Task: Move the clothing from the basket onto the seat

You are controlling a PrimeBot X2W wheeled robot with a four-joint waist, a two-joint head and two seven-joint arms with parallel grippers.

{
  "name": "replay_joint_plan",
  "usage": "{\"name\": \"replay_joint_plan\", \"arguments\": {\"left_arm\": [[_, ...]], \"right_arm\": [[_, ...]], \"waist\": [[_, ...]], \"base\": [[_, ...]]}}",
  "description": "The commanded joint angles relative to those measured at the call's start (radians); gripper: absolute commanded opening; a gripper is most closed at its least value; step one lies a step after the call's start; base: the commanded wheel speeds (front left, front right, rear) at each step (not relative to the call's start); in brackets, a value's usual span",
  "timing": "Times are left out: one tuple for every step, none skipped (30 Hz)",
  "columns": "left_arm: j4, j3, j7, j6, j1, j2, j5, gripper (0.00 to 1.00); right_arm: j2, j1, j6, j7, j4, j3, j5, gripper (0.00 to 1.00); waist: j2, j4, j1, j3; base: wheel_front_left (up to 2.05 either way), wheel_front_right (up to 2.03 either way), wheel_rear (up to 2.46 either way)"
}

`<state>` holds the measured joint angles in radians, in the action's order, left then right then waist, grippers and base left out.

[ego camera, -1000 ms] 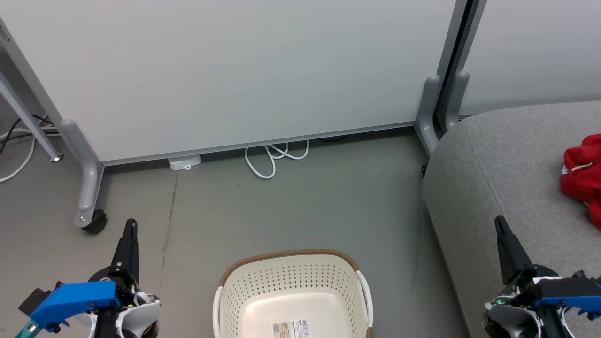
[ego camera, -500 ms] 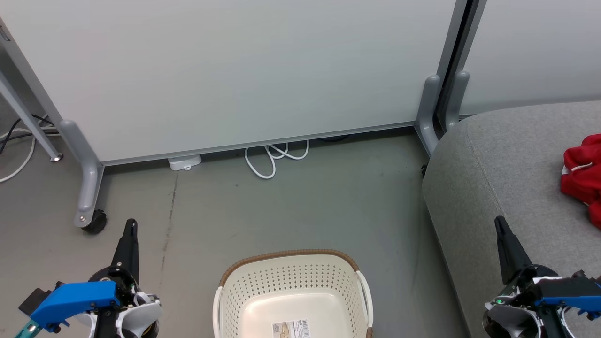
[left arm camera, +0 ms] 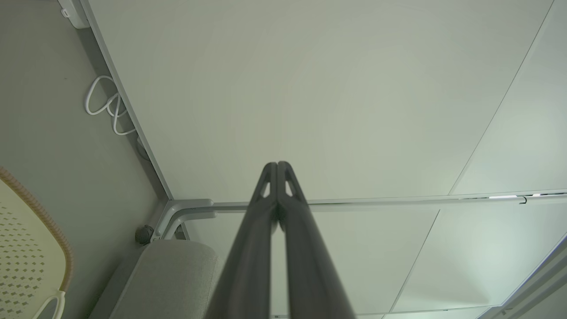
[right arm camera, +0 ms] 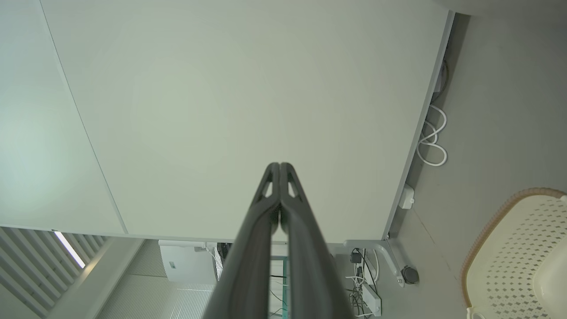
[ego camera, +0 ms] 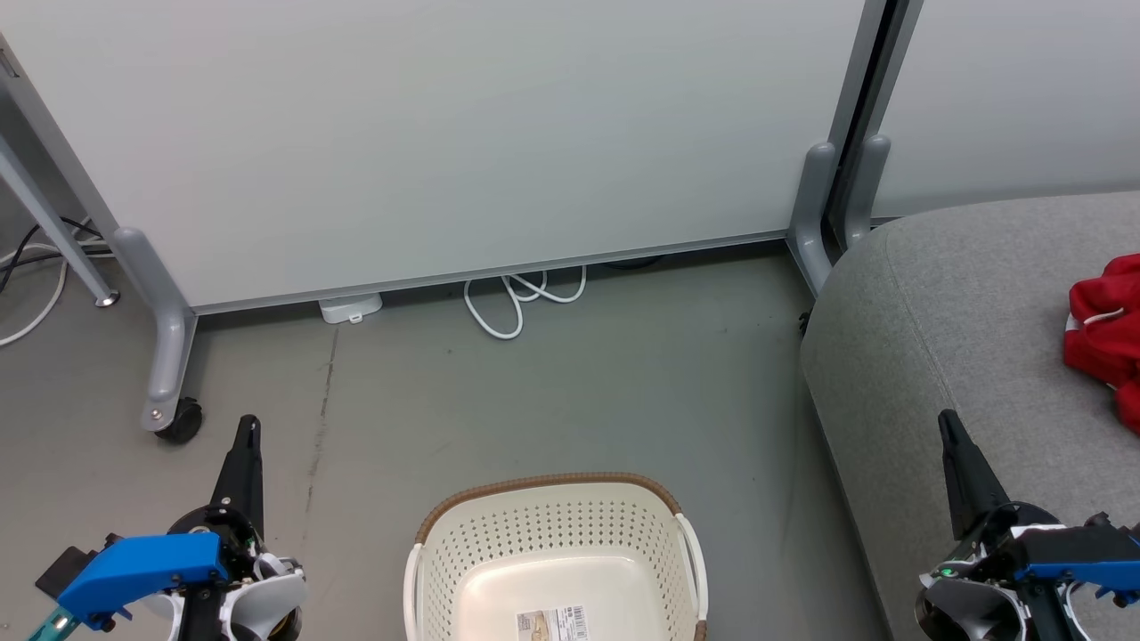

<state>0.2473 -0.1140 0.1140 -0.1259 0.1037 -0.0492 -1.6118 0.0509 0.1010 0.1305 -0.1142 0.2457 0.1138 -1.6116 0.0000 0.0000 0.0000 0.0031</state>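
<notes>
Basket (ego camera: 534,534): perforated cream plastic with a brown woven-look rim. The printed label (ego camera: 552,623) on its floor is illegible. Clothing (ego camera: 1104,334): soft red fabric, lying on the grey upholstered seat (ego camera: 962,338). Left gripper (ego camera: 248,425) and right gripper (ego camera: 945,420): jaws closed, empty.

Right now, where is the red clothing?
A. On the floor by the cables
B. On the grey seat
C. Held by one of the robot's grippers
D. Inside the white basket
B: the clothing lies bunched on the seat at the right edge of the head view, and the part of the basket in view holds no garment.
</notes>
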Motion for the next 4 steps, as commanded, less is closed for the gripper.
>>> {"name": "replay_joint_plan", "arguments": {"left_arm": [[-0.004, -0.002, 0.004, -0.009, 0.010, -0.002, -0.002, 0.00], [-0.004, -0.002, 0.004, -0.009, 0.010, -0.002, -0.002, 0.00], [-0.004, -0.002, 0.004, -0.009, 0.010, -0.002, -0.002, 0.00], [-0.004, -0.002, 0.004, -0.009, 0.010, -0.002, -0.002, 0.00]], "right_arm": [[-0.001, 0.014, 0.000, -0.003, -0.002, 0.001, -0.003, 0.00], [-0.001, 0.014, 0.000, -0.003, -0.002, 0.001, -0.003, 0.00], [-0.001, 0.014, 0.000, -0.003, -0.002, 0.001, -0.003, 0.00], [-0.001, 0.014, 0.000, -0.003, -0.002, 0.001, -0.003, 0.00]], "waist": [[0.0000, 0.000, 0.0000, 0.000], [0.0000, 0.000, 0.0000, 0.000], [0.0000, 0.000, 0.0000, 0.000], [0.0000, 0.000, 0.0000, 0.000]], "base": [[0.00, 0.00, 0.00], [0.00, 0.00, 0.00], [0.00, 0.00, 0.00], [0.00, 0.00, 0.00]]}}
